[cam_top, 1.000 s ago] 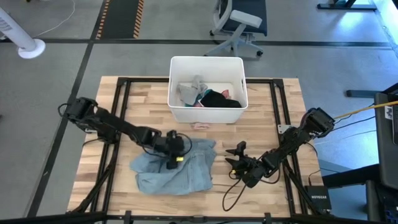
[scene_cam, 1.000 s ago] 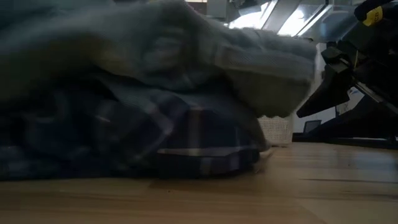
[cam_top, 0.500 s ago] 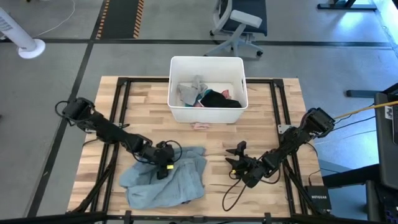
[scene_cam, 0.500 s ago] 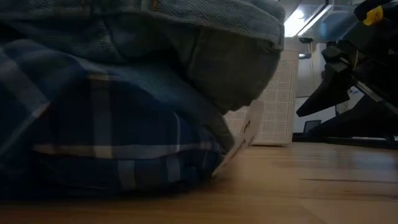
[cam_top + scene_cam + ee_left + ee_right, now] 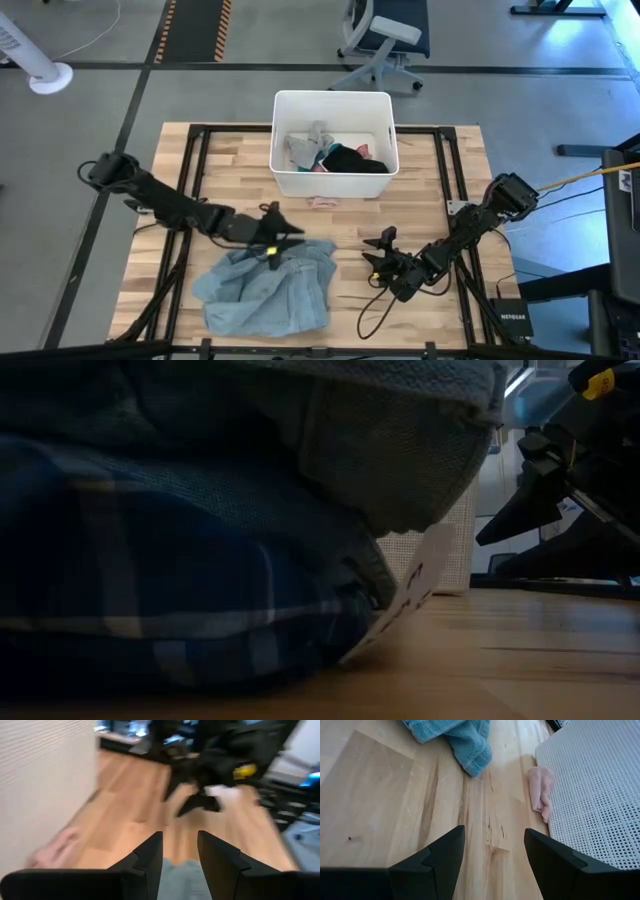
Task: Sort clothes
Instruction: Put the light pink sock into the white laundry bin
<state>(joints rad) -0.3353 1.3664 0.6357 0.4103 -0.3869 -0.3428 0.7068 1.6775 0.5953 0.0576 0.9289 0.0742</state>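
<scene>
The grey-blue shirt (image 5: 265, 295) lies bunched on the near middle of the table. In the low view this shirt (image 5: 380, 450) lies over the plaid shirt (image 5: 150, 610), and a white tag (image 5: 410, 595) hangs at its edge. My left gripper (image 5: 292, 238) is above the shirt's far edge, pointing toward the table's right. My right gripper (image 5: 378, 250) stands open to the right of the shirt, with bare wood between its fingers (image 5: 495, 845). A pink piece (image 5: 322, 202) lies on the table against the white bin (image 5: 275, 140). My left gripper has nothing between its two fingers. The tips stand a little apart with wood showing between them. Its fingers are nearly level, pointing toward the table's right. The shirt lies on the table below.
The bin at the far middle holds grey (image 5: 310, 140) and black (image 5: 345, 158) pieces. Black frame rails (image 5: 200, 170) run along the table's sides. Bare wood (image 5: 350, 215) lies between the shirt, the bin and my right arm (image 5: 470, 225).
My left gripper dragged the grey-blue shirt toward the table's left and near edge. It then rose, tipped its fingers up toward level and went back a little to the right. The shirt slid left and bunched up, and its far edge now stands higher.
</scene>
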